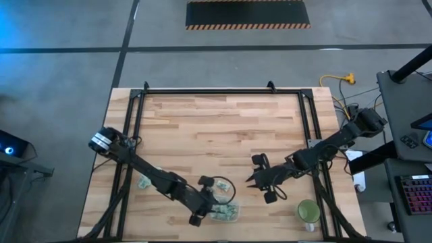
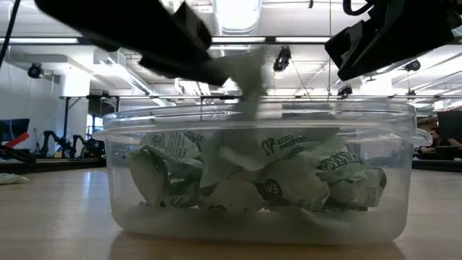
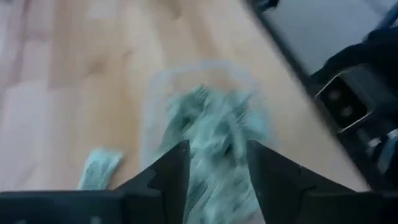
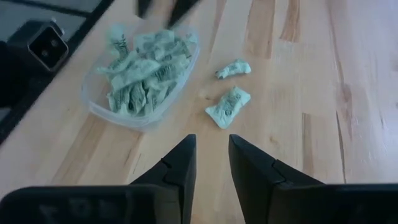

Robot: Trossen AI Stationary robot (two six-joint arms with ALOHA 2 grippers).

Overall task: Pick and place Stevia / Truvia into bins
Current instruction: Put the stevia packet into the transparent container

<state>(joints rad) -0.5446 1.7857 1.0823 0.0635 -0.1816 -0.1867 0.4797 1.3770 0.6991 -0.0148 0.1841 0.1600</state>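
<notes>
Left hand hangs over the clear bin at the near edge of the bench, a little left of centre, its fingers parted with a gap between them. In the low view one pale sachet shows just under the dark fingers and above the rim; whether it touches them cannot be told. The bin is heaped with crumpled green-and-white Stevia sachets. One more sachet lies on the wood to the left of the bin, partly under the left arm.

Behind the bin, two loose sachets lie close together on the bare planks, apart from its wall. Right hand hovers further right, near the middle of the bench, its fingers set narrowly apart and holding nothing; the two loose sachets lie ahead of them, with the bin to one side. A round green cup stands near the bench's near right corner, well apart from the bin.

A black frame runs along the far edge and both sides of the light wooden bench. Grey floor surrounds it, with a hazard-striped mat beyond the far side.
</notes>
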